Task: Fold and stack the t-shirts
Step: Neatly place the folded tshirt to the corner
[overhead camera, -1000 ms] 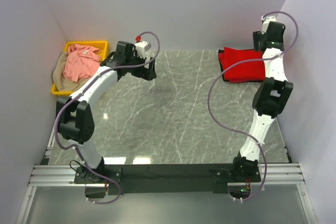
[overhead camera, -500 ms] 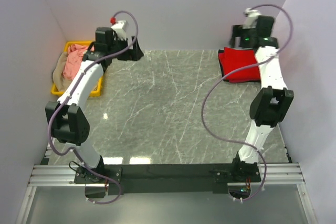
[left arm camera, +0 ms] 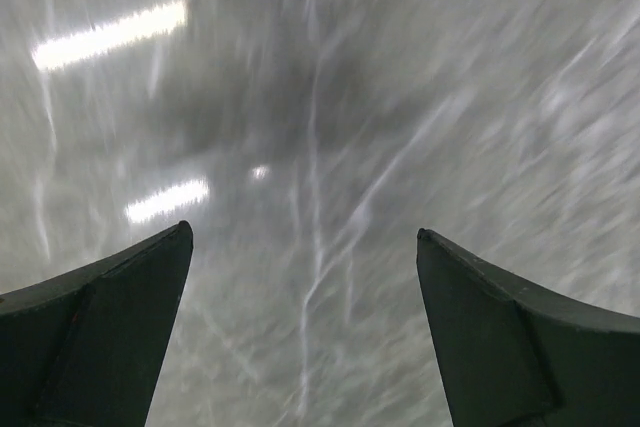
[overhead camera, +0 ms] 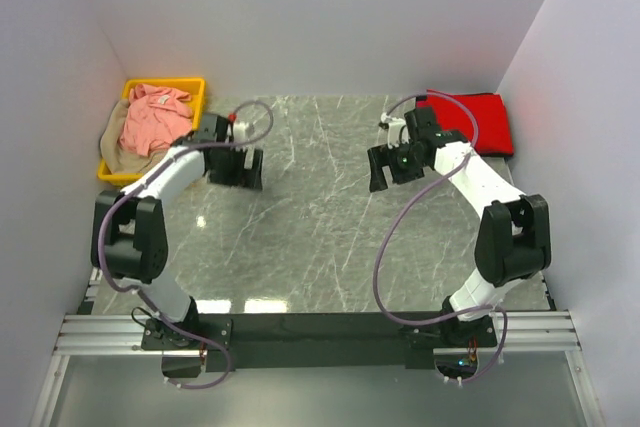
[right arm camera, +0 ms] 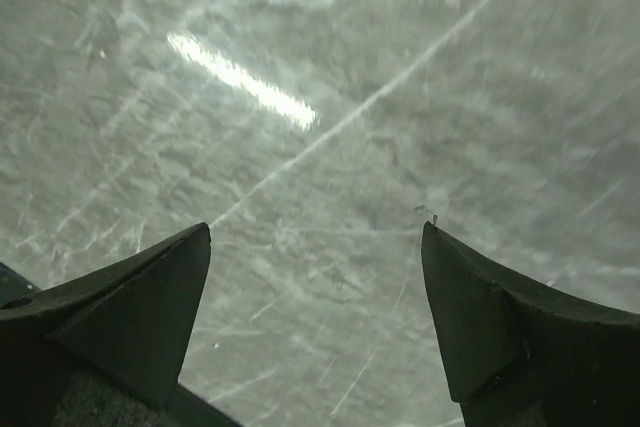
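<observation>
1. The left gripper (overhead camera: 236, 169) is hanging low over the left half of the grey marble table (overhead camera: 320, 237). It is a little to the right of the yellow bin (overhead camera: 166, 82) and is not touching it.
2. In the left wrist view its two dark fingers (left arm camera: 105, 322) are standing wide apart. They are gripping nothing, and only blurred, veined stone with two light streaks is showing in the gap.
3. The right gripper (overhead camera: 388, 169) is hovering over the right half of the table at about the same depth as the left one. The two are well apart, with bare stone lying between them.
4. In the right wrist view its fingers (right arm camera: 120, 312) are likewise spreading wide and carrying nothing. Marble crossed by a pale vein and a bright reflection is showing between them.
5. The bright red t-shirt (overhead camera: 470, 119) is lying folded flat in the far right corner of the table, close against the back wall. It is sitting beyond the right gripper and to its right, apart from the fingers. Whether another shirt is lying beneath it cannot be told from the top view.
6. The salmon pink t-shirt (overhead camera: 155, 117) is lying crumpled in the yellow bin at the far left, heaping above the rim.
7. The tan t-shirt (overhead camera: 112, 155) is lying under the pink one and is spilling over the bin's left and near edges.
</observation>
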Controlling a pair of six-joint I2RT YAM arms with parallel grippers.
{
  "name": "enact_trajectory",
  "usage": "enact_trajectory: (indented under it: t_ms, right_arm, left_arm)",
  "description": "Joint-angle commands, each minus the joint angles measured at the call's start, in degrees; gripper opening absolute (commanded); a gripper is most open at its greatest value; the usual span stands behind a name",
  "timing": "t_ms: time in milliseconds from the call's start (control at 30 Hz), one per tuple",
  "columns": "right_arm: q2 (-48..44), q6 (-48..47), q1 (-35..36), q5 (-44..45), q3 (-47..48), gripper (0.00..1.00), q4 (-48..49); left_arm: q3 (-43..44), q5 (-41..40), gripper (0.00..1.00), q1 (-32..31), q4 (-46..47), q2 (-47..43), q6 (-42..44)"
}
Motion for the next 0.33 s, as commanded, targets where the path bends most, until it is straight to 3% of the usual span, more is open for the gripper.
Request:
enact_trajectory:
  t_ms: [0,133,300]
  right_arm:
    - [-3.67,3.11,-0.23,0.61,-1.24,0.93,0.29]
    - [-6.21,2.15,-0.05,2.43,-3.27,0.94,0.9]
    - [-8.15,0.74,0.04,6.04,-1.51,0.95,-0.33]
  left_arm:
    - [-6.77,-3.42,0.99,-0.24,3.07,-9.08,4.96]
    - [-14.85,-4.74,0.99,-0.24,5.01,-14.19,6.73]
    - [-16.37,-4.57,1.0,-0.24,5.81,-18.5,7.53]
